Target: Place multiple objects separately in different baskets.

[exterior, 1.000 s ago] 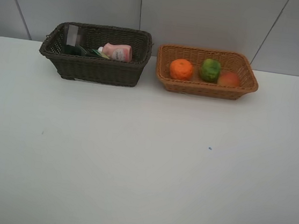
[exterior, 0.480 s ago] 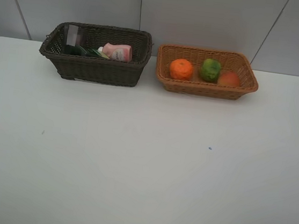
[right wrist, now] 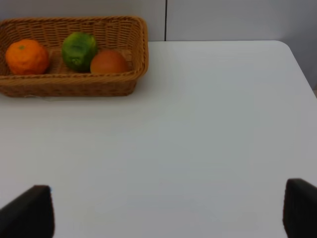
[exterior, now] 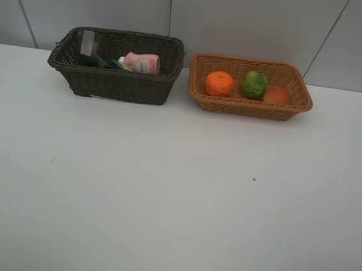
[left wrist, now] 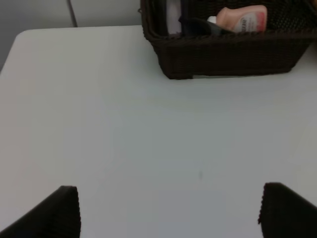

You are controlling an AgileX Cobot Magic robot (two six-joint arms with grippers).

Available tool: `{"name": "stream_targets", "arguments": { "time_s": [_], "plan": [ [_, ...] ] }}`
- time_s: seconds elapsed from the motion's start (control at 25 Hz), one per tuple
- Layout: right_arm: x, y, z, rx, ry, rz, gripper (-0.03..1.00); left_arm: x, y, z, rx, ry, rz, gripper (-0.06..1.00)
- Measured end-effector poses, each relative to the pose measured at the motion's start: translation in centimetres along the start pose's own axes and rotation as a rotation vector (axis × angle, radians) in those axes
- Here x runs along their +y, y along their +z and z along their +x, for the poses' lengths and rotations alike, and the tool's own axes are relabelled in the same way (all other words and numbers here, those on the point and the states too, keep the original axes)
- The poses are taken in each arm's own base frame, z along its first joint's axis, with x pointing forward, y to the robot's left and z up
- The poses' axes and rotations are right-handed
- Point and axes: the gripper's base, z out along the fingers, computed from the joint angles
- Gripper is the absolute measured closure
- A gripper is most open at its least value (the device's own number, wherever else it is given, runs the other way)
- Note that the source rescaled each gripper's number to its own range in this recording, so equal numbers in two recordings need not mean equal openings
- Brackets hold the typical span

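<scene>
The dark brown basket point(exterior: 111, 87) stands at the back left and holds a pink white-capped bottle point(exterior: 142, 62), a dark bottle point(exterior: 100, 62) and a translucent cup point(exterior: 87, 41). To its right, the light tan basket point(exterior: 249, 108) holds an orange tangerine point(exterior: 219, 84), a green round fruit point(exterior: 254, 84) and a peach point(exterior: 278, 95). My left gripper point(left wrist: 173, 213) is open over bare table, well short of the dark basket point(left wrist: 223, 57) and its pink bottle point(left wrist: 242, 19). My right gripper point(right wrist: 166, 213) is also open, far from the tan basket point(right wrist: 69, 85). Neither gripper shows in the exterior view.
The white table point(exterior: 174, 193) stretches from the baskets to the front edge. A grey wall rises right behind both baskets. The table's right edge point(right wrist: 297, 64) lies beyond the tan basket.
</scene>
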Motion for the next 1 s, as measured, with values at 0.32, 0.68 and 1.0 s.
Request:
{"name": "stream_targets", "arguments": {
  "time_s": [0.32,0.68,1.0],
  "plan": [
    [0.00,0.00,0.00,0.000,0.000,0.000,0.02,-0.22,0.00,-0.01,-0.001,-0.021,0.014,0.01],
    [0.00,0.00,0.00,0.000,0.000,0.000,0.02,-0.23,0.00,-0.01,-0.001,-0.022,0.017,0.01],
    [0.00,0.00,0.00,0.000,0.000,0.000,0.02,-0.23,0.00,-0.01,-0.001,-0.023,0.017,0.01]
  ]
}}
